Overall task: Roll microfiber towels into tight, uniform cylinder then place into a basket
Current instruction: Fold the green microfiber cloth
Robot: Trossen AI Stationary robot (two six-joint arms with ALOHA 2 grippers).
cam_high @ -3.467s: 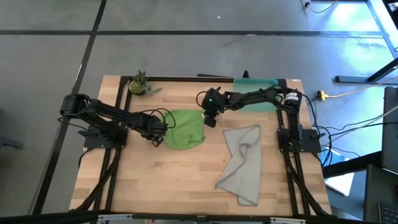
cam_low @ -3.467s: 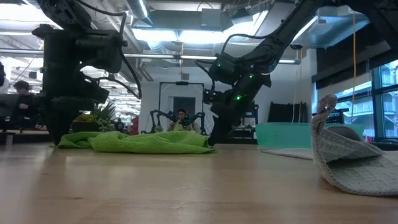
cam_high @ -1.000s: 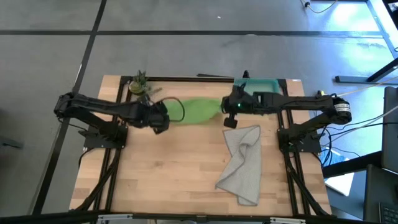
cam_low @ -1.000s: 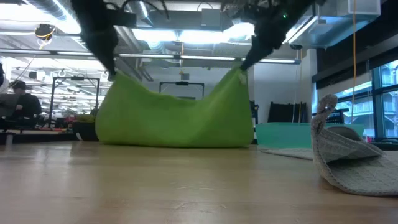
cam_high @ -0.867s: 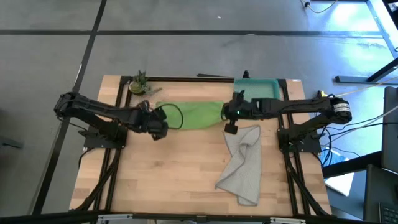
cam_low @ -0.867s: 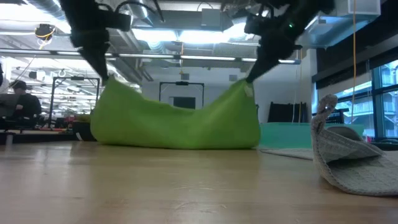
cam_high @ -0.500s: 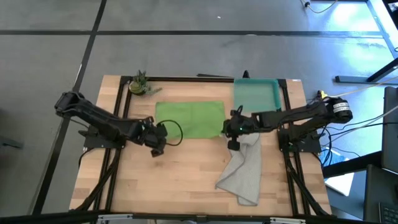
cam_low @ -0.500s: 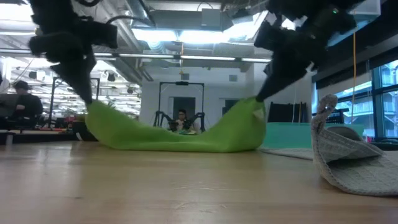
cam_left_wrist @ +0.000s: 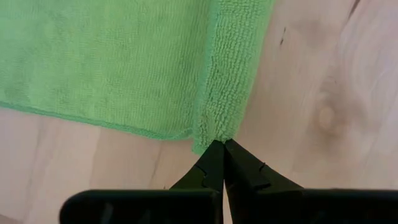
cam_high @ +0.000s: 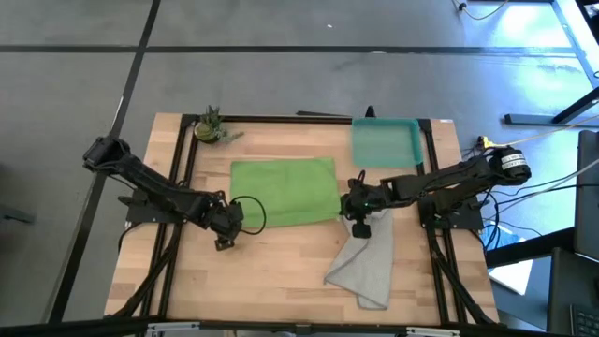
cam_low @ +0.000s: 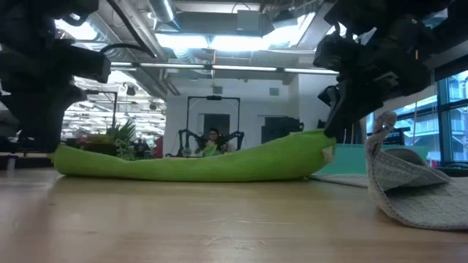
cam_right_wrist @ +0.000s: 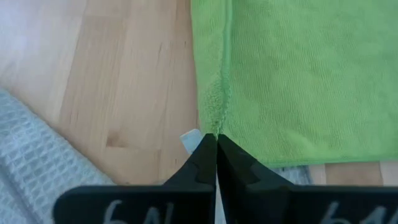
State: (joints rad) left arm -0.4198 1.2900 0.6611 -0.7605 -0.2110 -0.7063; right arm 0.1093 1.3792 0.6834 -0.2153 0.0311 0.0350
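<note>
The lime green towel (cam_high: pixel 284 190) lies spread out nearly flat in the middle of the table. My left gripper (cam_high: pixel 227 226) is shut on its near left corner. My right gripper (cam_high: pixel 356 212) is shut on its near right corner. The light grey towel (cam_high: pixel 365 262) lies crumpled on the table to the right, partly under my right gripper. The teal basket (cam_high: pixel 386 142) stands at the far right of the table. My left gripper pinches the green towel's near left corner (cam_left_wrist: pixel 212 133) between its two shut fingers, coming from the near left side. The corner lies low at the table (cam_low: pixel 67 158). My right gripper pinches the green towel's near right corner (cam_right_wrist: pixel 214 124) between its two shut fingers, beside a small white tag (cam_right_wrist: pixel 191 140). That corner (cam_low: pixel 319 142) is held a little above the table, and the cloth slopes down from it.
A small potted plant (cam_high: pixel 210 126) stands at the far left corner. Bare wood (cam_high: pixel 271 281) lies in front of the green towel, toward the near edge.
Both grippers have gone toward the table's near edge and down, holding the green towel's two corners. The towel, which hung as a curtain between them, has been laid out and now lies spread over the table.
</note>
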